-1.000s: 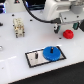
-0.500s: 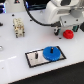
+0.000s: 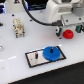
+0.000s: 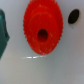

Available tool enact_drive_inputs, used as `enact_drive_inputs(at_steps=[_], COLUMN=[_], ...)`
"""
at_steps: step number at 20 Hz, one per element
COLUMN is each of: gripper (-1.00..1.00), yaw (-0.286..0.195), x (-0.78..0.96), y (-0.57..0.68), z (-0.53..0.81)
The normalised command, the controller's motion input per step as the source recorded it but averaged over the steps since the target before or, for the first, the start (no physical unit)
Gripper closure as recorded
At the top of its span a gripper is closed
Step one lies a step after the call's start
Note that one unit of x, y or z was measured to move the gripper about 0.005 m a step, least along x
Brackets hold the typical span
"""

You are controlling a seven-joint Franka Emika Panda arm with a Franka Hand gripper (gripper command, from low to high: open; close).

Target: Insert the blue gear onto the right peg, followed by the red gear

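The blue gear (image 3: 51, 52) lies flat on the right end of the light grey plate (image 3: 34, 60) with a black border. Its hub covers the spot of the right peg, whose black tip sticks up through it. The other thin peg (image 3: 36, 56) stands bare on the plate's left half. The red gear (image 3: 67, 34) rests on the white table behind the plate. My gripper (image 3: 70, 29) hangs straight above it, fingers spread to either side, holding nothing. The red gear (image 4: 42, 30) fills the wrist view, its hub hole dark, and a green finger shows at the left edge.
A beige block (image 3: 19, 27) stands at the exterior view's left, with a black cable (image 3: 31, 15) arching behind it. A small black oval (image 4: 73, 16) lies near the red gear in the wrist view.
My gripper has come down slightly over the red gear. Both gears stay where they were.
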Motion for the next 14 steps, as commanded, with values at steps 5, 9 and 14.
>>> enact_drive_inputs(at_steps=[5, 9, 14], gripper=[-1.00, 1.00, 1.00], yaw=[0.000, 0.000, 0.000], x=[-0.24, -0.14, -0.10], y=[0.04, 0.13, 0.13], z=[-0.23, -0.17, -0.06])
